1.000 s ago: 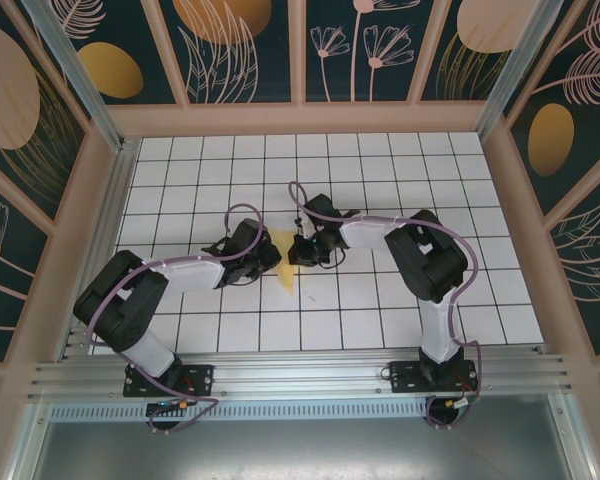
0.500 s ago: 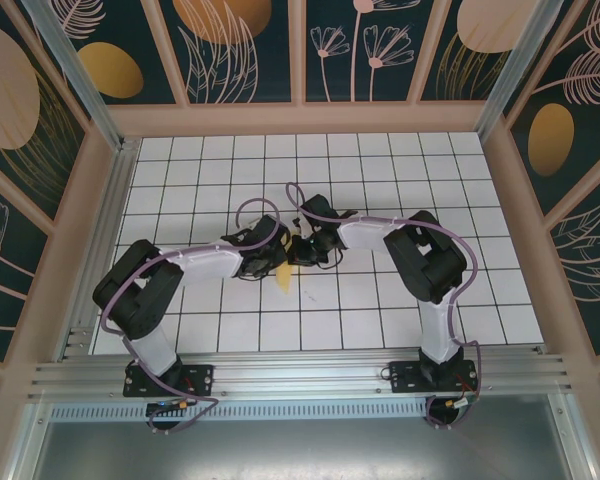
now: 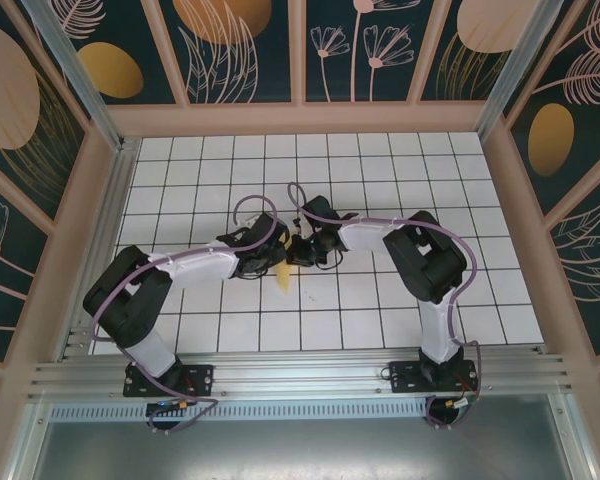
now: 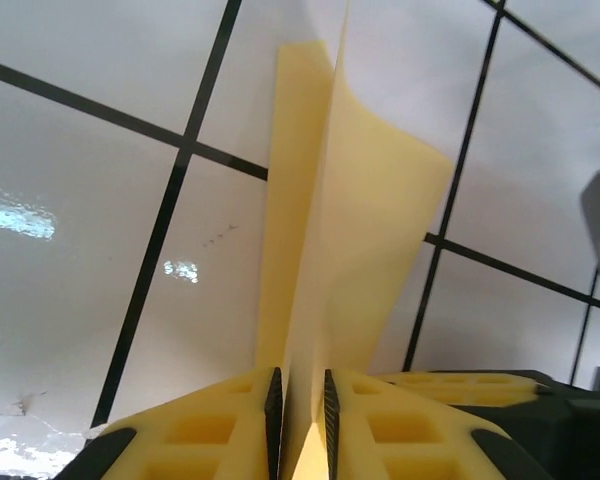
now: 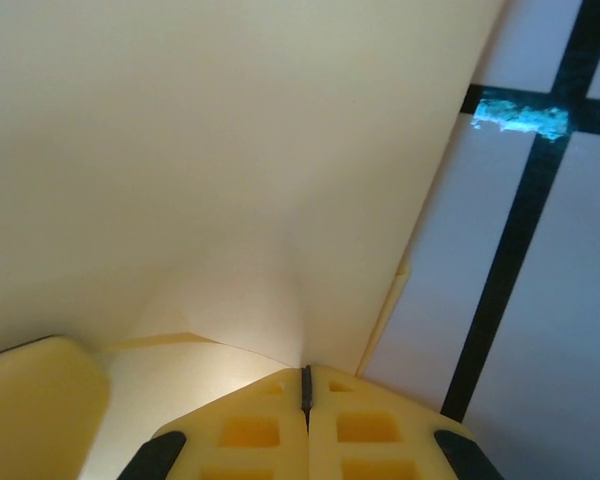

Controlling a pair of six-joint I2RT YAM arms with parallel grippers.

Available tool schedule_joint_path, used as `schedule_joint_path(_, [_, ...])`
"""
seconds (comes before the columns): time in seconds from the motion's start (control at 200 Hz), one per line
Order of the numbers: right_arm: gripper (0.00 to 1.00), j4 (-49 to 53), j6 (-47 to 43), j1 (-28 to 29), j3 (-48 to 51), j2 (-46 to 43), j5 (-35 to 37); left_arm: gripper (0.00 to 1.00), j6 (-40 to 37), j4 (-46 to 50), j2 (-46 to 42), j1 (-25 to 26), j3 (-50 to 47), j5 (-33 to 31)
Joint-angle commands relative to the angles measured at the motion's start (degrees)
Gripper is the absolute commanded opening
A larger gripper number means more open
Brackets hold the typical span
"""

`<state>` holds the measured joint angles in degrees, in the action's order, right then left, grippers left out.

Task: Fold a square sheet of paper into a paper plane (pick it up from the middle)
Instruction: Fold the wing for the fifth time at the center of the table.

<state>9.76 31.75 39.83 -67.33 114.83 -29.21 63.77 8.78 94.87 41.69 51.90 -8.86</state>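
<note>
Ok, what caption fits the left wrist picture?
Left fingers, slightly apart, either side of upright folded yellow paper over white tiles.

Mid-table jammed: left gripper (image 3: 273, 252) & right gripper (image 3: 302, 250) nose to nose, paper plane (image 3: 283, 277) upright btw them, no way through there. Both arms bow across the middle rows. Open tiles on the table (image 3: 180, 160): far rows, right side cols, near-centre patch btw the arm bases. Alu rail (image 3: 300, 375) bars the near edge, wooden frame walls (image 3: 300, 118) box in the other sides

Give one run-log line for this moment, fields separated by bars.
paper: folded | left fingers: paper between, grip unclear | right fingers: shut on paper
</note>
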Motion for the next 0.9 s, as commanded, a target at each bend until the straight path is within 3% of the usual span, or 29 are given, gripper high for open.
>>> schedule_joint_path(0.0, [0.05, 4.11, 0.69, 0.43, 3.03, 4.22, 2.84, 0.21, 1.02, -0.71, -1.69, 0.19, -0.99, 0.29])
schedule_joint_path(0.09, [0.05, 4.18, 0.68, 0.25, 3.08, 4.18, 2.84, 0.2, 0.88, -0.62, -2.19, 0.2, -1.26, 0.26])
schedule_joint_path(0.295, [0.05, 4.04, 0.71, 0.24, 2.91, 4.18, 2.59, 0.08, 0.51, -0.85, -1.34, 0.15, -0.72, -0.02])
schedule_joint_path(0.891, [0.04, 1.86, 1.06, -0.9, 4.75, 4.14, -0.56, 0.07, 7.68, -5.97, 3.0, -0.98, 1.67, -0.93])
